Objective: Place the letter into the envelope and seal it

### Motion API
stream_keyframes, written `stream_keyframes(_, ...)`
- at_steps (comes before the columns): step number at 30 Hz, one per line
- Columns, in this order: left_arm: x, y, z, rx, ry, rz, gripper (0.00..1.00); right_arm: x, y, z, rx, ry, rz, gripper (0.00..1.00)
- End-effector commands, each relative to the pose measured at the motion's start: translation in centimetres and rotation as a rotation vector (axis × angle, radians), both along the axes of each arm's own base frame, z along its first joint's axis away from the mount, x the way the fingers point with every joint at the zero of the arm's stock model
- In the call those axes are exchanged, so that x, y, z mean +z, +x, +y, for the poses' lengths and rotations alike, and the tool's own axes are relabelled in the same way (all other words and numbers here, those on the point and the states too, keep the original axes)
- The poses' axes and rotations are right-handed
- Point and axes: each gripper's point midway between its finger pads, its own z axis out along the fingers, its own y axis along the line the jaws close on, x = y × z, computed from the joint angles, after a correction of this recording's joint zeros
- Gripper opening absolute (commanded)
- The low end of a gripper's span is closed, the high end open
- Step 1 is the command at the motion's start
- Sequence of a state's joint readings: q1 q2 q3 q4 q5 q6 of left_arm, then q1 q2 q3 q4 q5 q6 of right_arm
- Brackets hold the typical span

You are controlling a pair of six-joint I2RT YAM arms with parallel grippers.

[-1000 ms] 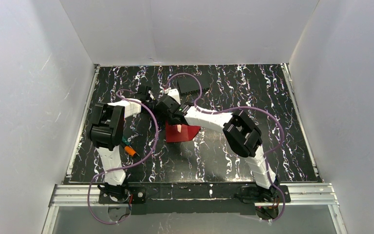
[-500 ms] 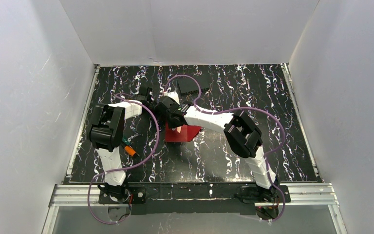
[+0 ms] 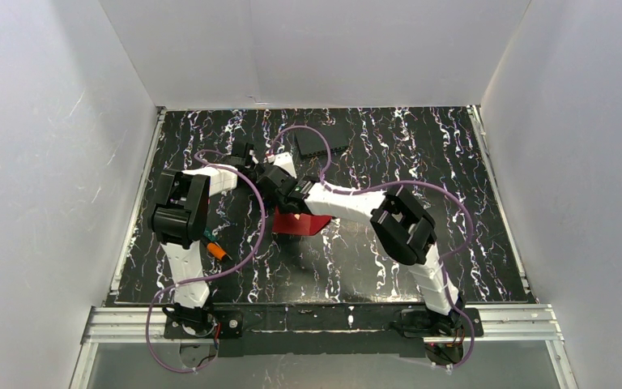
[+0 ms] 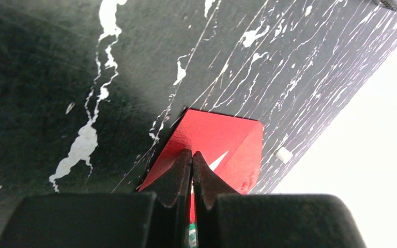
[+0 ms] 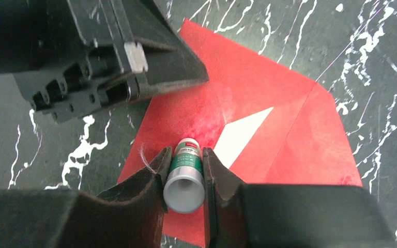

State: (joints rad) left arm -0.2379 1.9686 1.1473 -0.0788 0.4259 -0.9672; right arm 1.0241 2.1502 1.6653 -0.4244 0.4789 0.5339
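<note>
The dark red envelope (image 3: 306, 224) lies flat mid-table, its flap folded out (image 5: 315, 139). A white sliver of the letter (image 5: 244, 135) shows in its mouth (image 4: 218, 160). My right gripper (image 5: 184, 155) is shut on a grey and green glue stick (image 5: 185, 175), whose far end points down at the envelope's red face (image 5: 258, 88). My left gripper (image 4: 192, 153) is shut, with its tips over the envelope's left part (image 4: 212, 132); whether they touch it I cannot tell. In the top view both grippers (image 3: 253, 168) (image 3: 286, 204) crowd the envelope's back end and hide it.
A dark ribbed block (image 3: 321, 142) sits at the back of the table. An orange and green object (image 3: 215, 248) lies beside the left arm. A small white piece (image 4: 284, 154) lies by the envelope. White walls close in the black marbled table (image 3: 421, 259).
My right arm has shifted slightly left and to the front with the glue stick, covering more of the envelope. The left arm has barely moved.
</note>
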Motion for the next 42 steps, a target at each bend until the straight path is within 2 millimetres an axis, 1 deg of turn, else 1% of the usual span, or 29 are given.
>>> stream_keyframes(1,-4.1,-2.7,1.8,-0.054,0.128,0.095,0.0,-4.6,1.8,-3.4,-0.055,-0.174,-0.018,0.01)
stream_keyframes(4,-4.2,-2.9,2.0,-0.049,0.131,0.102,0.0,-4.5,2.4,-4.2,-0.098,-0.211,-0.019,0.01)
stream_keyframes(9,-4.3,-2.8,2.1,-0.037,0.125,0.11,0.0,-4.4,2.5,-3.9,-0.087,-0.193,-0.016,0.01)
stream_keyframes(11,-4.3,-2.7,2.1,-0.033,0.127,0.111,0.0,-4.4,2.2,-3.5,-0.066,-0.181,0.006,0.01)
stream_keyframes(14,-4.4,-2.7,2.4,-0.02,0.133,0.117,0.0,-3.9,0.8,-1.9,0.021,-0.093,0.06,0.01)
stream_keyframes(16,-4.6,-2.7,2.7,0.001,0.142,0.131,0.0,-3.6,-0.7,-1.0,0.074,-0.041,0.127,0.01)
stream_keyframes(18,-4.7,-2.6,2.9,0.024,0.148,0.141,0.0,-3.2,-2.2,-0.5,0.11,-0.024,0.178,0.01)
stream_keyframes(20,-5.0,-2.6,3.0,0.048,0.152,0.155,0.0,-3.0,-3.5,-0.5,0.134,-0.029,0.208,0.01)
stream_keyframes(22,-5.3,-2.5,3.1,0.072,0.152,0.163,0.0,-2.6,-4.3,-0.7,0.135,-0.034,0.227,0.01)
stream_keyframes(25,-5.5,-2.4,3.3,0.095,0.158,0.171,0.0,-2.2,-5.2,-0.9,0.132,-0.029,0.262,0.01)
stream_keyframes(30,-5.6,-2.3,3.4,0.094,0.16,0.17,0.0,-2.1,-6.3,-2.0,0.117,-0.074,0.307,0.01)
stream_keyframes(32,-5.6,-2.3,3.4,0.088,0.16,0.167,0.0,-2.4,-6.3,-2.4,0.11,-0.093,0.301,0.01)
stream_keyframes(34,-5.6,-2.2,3.3,0.081,0.159,0.163,0.0,-2.7,-5.8,-2.8,0.098,-0.121,0.282,0.01)
stream_keyframes(37,-5.5,-2.3,3.2,0.065,0.157,0.158,0.0,-3.3,-4.7,-3.3,0.074,-0.16,0.234,0.01)
stream_keyframes(42,-5.4,-2.4,3.0,0.04,0.147,0.153,0.0,-4.0,-2.7,-3.2,0.041,-0.172,0.167,0.01)
